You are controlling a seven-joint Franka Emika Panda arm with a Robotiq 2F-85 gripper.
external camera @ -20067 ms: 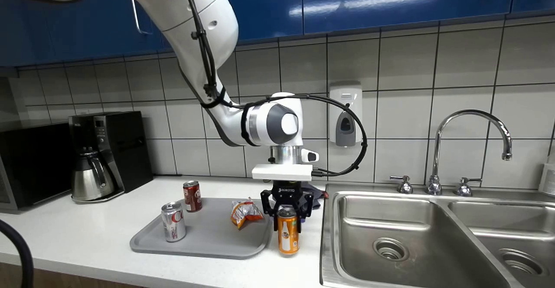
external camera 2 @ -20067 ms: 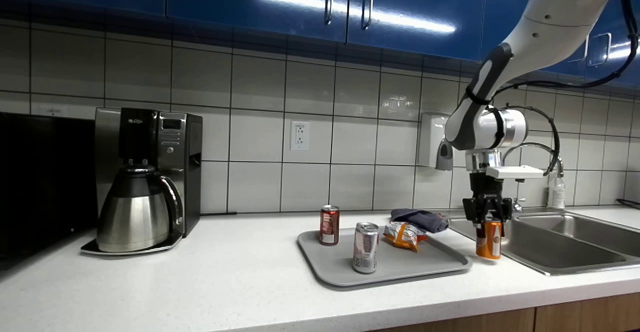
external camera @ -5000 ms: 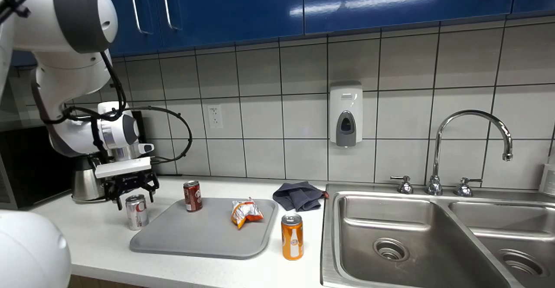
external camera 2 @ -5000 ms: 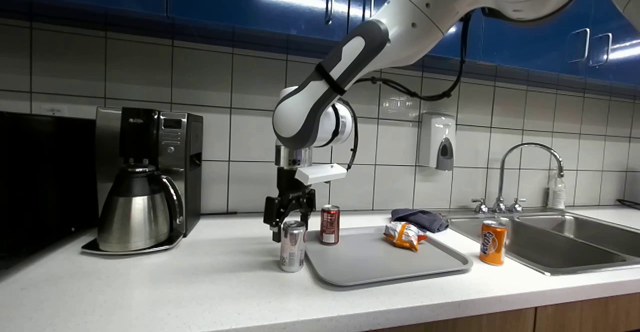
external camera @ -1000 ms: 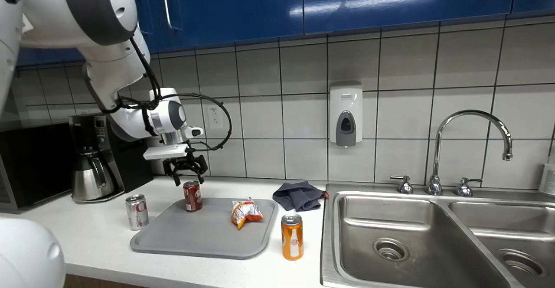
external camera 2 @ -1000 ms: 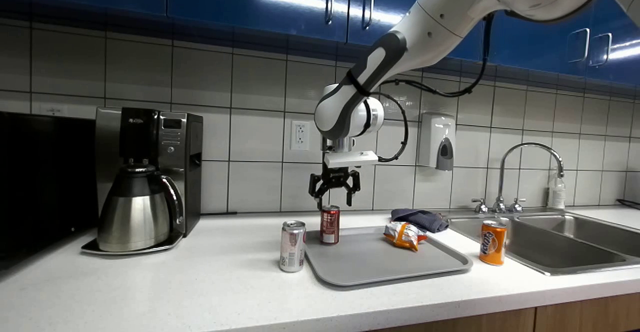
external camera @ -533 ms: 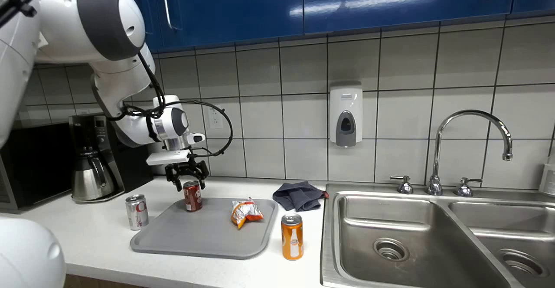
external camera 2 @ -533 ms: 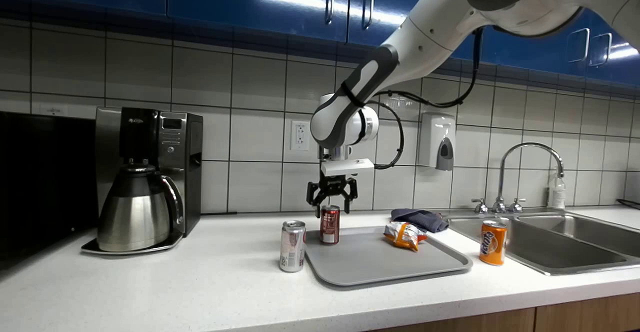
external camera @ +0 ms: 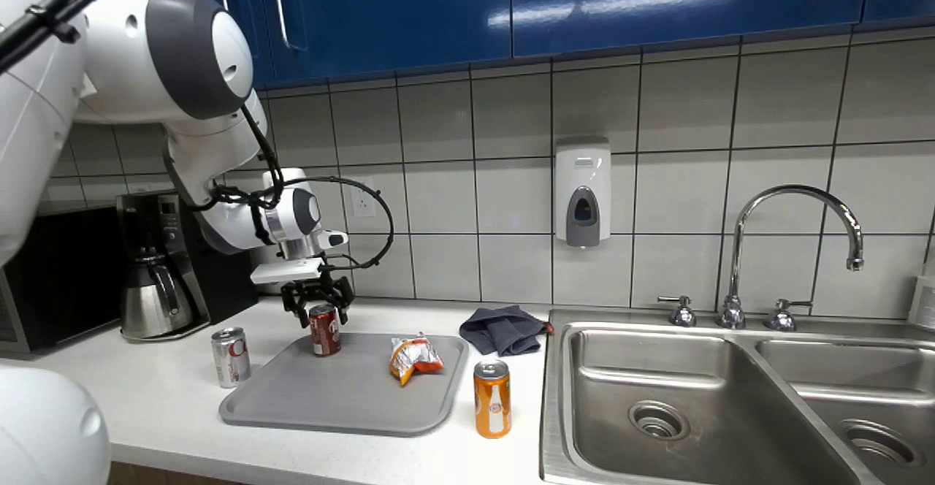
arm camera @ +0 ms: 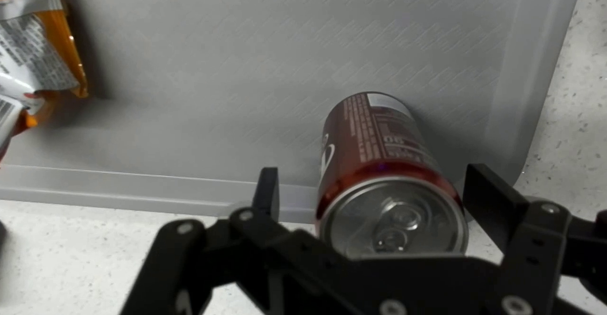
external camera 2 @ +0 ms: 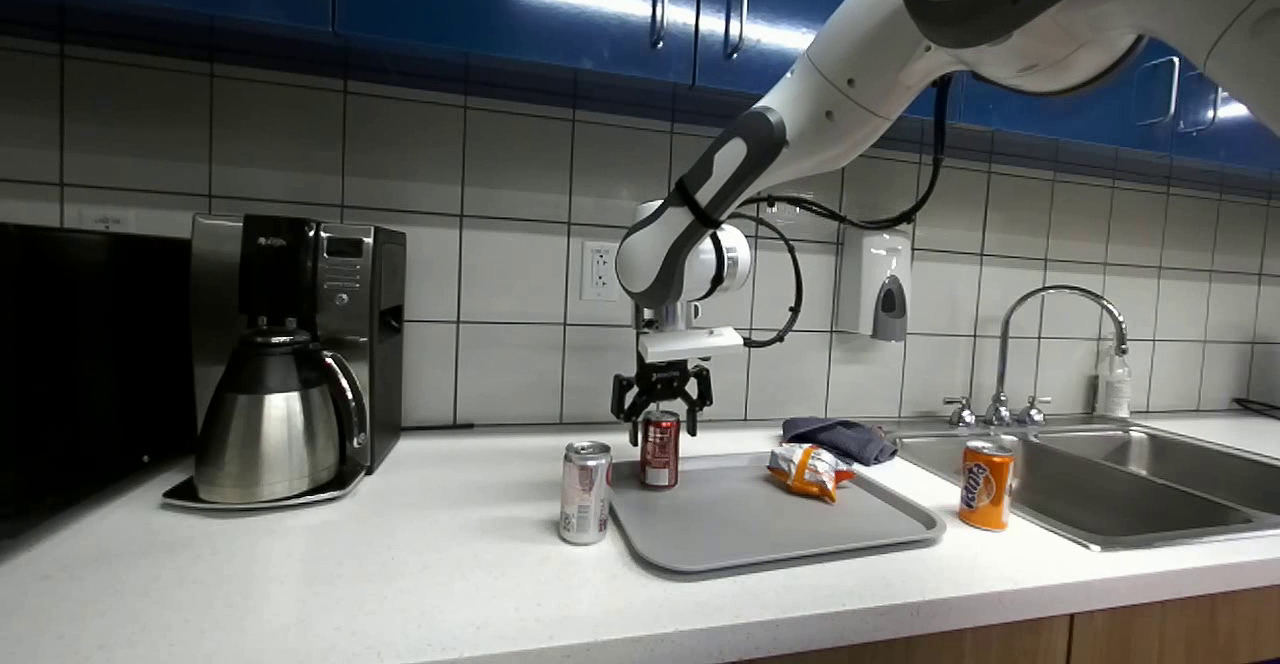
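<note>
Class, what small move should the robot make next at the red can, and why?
Probably lower the open end effector a little around the red can. Its fingers straddle the can without gripping it, but in both exterior views they reach only its upper part. The can stands upright on the gray tray, so a lower grip would likely be steadier.

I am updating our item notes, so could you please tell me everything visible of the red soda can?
The dark red soda can is a metallic-looking cylinder with pale fine print, a partly visible white logo and a silver lid bearing a pull tab. It stands upright on the gray tray, near a corner. The claw is open around its upper part, with fingers on either side; a gap shows on one side, but whether the other finger touches is unclear.
</note>
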